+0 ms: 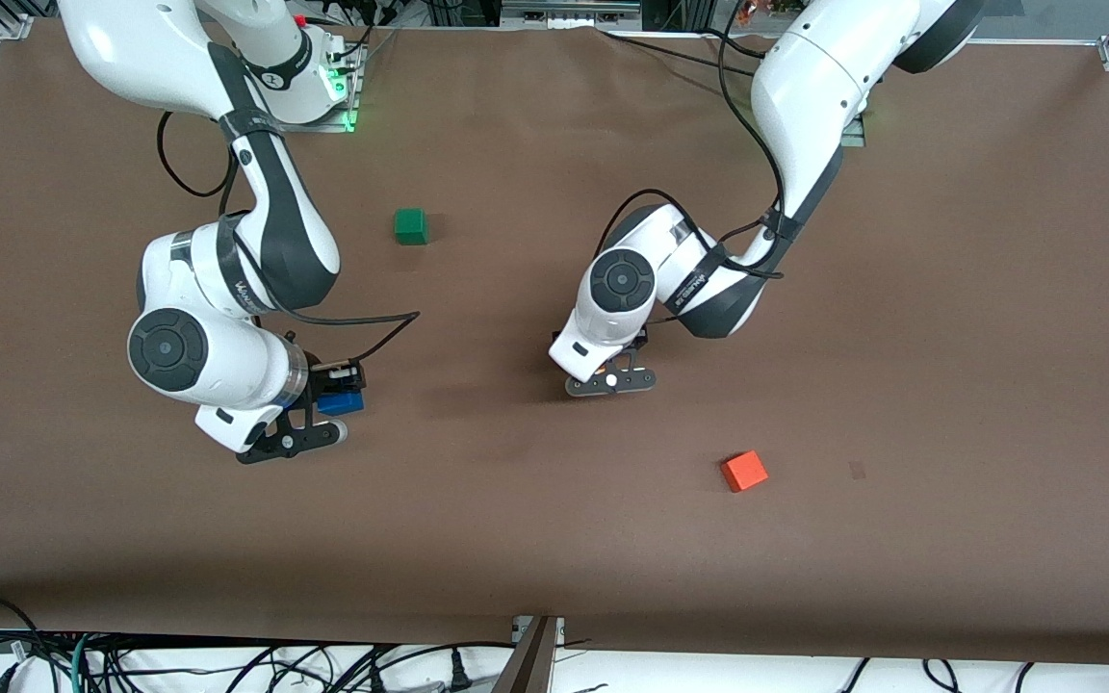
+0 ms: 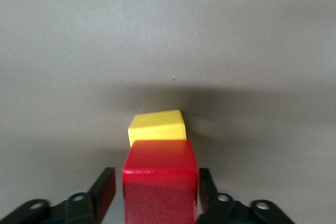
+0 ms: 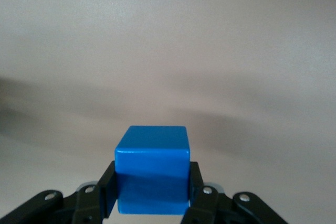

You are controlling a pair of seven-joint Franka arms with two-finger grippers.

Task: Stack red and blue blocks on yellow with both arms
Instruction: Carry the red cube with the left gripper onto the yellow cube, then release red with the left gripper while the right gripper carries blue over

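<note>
In the left wrist view the deep red block (image 2: 160, 182) rests on the yellow block (image 2: 157, 125), their edges out of line. My left gripper (image 2: 156, 177) stands around the red block with its fingers (image 2: 105, 190) slightly apart from it on one side, so it is open. In the front view the left gripper (image 1: 612, 380) is low over the middle of the table and its hand hides both blocks. My right gripper (image 3: 152, 169) is shut on the blue block (image 3: 152, 174). It holds the block (image 1: 341, 402) above the table toward the right arm's end (image 1: 333, 409).
An orange cube (image 1: 744, 472) lies nearer to the front camera than the left gripper. A green cube (image 1: 410, 226) lies closer to the robots' bases, between the two arms. The brown table (image 1: 949, 385) stretches bare toward the left arm's end.
</note>
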